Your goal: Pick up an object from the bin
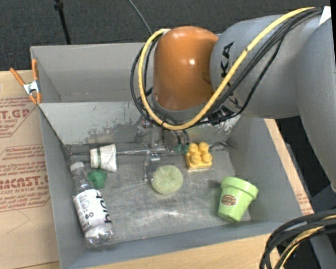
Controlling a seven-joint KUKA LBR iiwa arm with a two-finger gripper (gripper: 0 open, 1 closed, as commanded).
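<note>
Bright, fairly even light falls from above. A white glare spot sits on the orange cover [186,64] of the arm [280,67], and the floor of the grey bin [187,210] shines in patches. The arm shades the bin's back wall, and the green cup [235,198] casts a soft shadow.

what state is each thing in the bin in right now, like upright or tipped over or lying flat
clear bottle: lying on its side by the left wall
white and green cup: tipped on its side
pale green disc: lying flat, mid-bin
yellow block: studs up
green pot: tipped over
pincer: down in the bin, by the disc
</note>
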